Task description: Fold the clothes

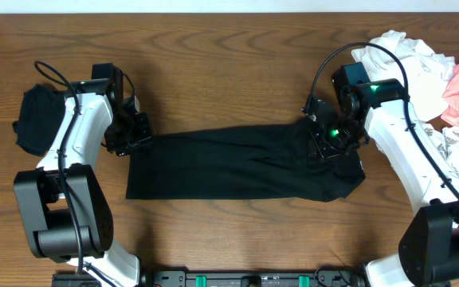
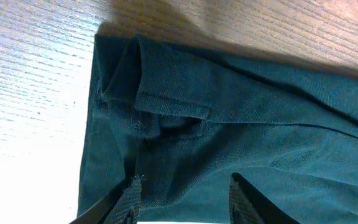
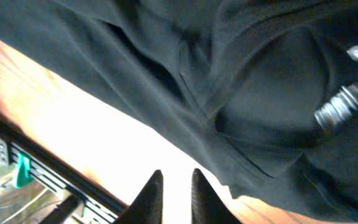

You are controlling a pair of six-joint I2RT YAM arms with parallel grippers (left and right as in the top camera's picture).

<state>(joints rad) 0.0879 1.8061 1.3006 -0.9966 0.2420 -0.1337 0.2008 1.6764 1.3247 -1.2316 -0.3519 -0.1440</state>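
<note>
One counter (image 1: 229, 64) carries everything. The black shirt (image 1: 237, 163) lies at its middle as a long flat band running from 9 o'clock to 3 o'clock. The other clothes (image 1: 429, 72), white, pink and leaf-print, sit heaped at 2 o'clock. A dark bundle (image 1: 34, 119) lies at 9 o'clock beside the left arm.

The left fingers (image 2: 128, 198) stand at the shirt's 9 o'clock end, moderately apart, over the cloth with nothing pinched between them. A sleeve hem shows turned inward there. The right fingers (image 3: 152, 190) hang at the 3 o'clock end, only narrowly parted and holding nothing; bright counter shows in the gap.

I judge the lengthwise folds done and the crosswise fold of the band to be the step in hand, with neither end gripped yet. The next move seems to call for closing on all layers at one end, then carrying it over toward the other without dragging the lower layers askew.
</note>
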